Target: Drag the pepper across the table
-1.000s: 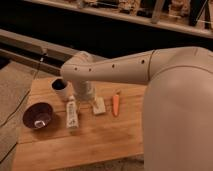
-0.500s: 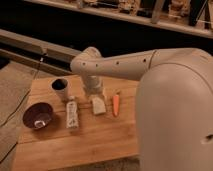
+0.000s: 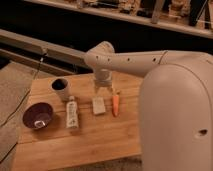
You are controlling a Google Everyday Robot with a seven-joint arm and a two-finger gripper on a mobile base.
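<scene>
Nearest to you, the robot's white body (image 3: pixel 175 115) fills the lower right of the frame. On the wooden counter (image 3: pixel 75 150), near the middle of the frame, the pepper (image 3: pixel 115 104) lies flat, just right of a pale block (image 3: pixel 98 105) and apart from it.

The end effector (image 3: pixel 102 91) hangs a little behind the block, up and left of the pepper's stem end. Its fingers stand spread and it has hold of nothing. I judge this is the approach step. Next you must shift it right, lower it onto the pepper, then pull along the boards without pushing the block.

Further left stand a white tube (image 3: pixel 72 112), a dark bowl (image 3: pixel 38 116) and a cup (image 3: pixel 60 89). Behind the counter, a grey beam (image 3: pixel 35 42) crosses a dark room.
</scene>
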